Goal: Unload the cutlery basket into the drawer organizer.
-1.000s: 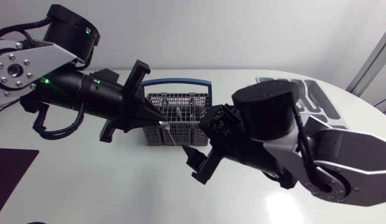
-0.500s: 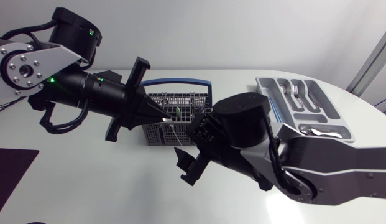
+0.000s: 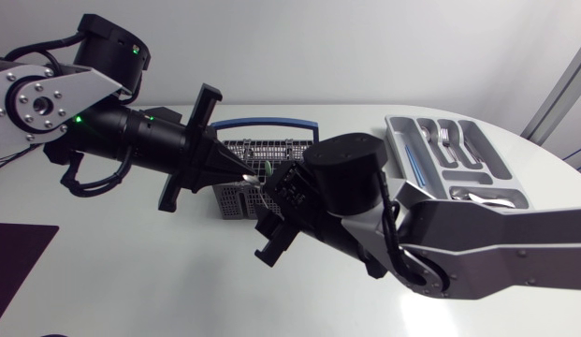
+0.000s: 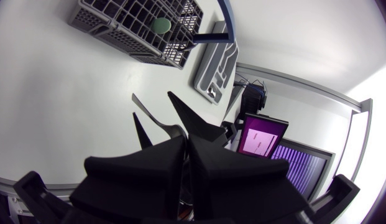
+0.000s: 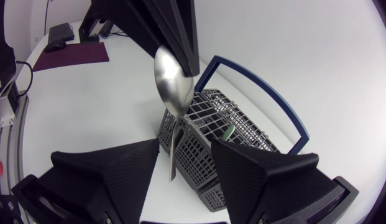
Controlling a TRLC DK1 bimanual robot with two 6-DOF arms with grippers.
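My open right claw (image 5: 184,148) has swung left up to the spoon (image 5: 174,93) my left claw (image 3: 241,173) pinches by the basket (image 3: 232,202), so a handover looks next.

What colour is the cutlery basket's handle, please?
The handle is blue; the head view shows it best.

Likely a robotics lab: white table (image 3: 150,281), left arm (image 3: 122,140), right arm (image 3: 458,234).

Bright, even light from above; the white table (image 3: 131,271) carries only soft, faint shadows. The spoon (image 5: 174,87) gleams with glare. The 2 wrist views bow at their edges.
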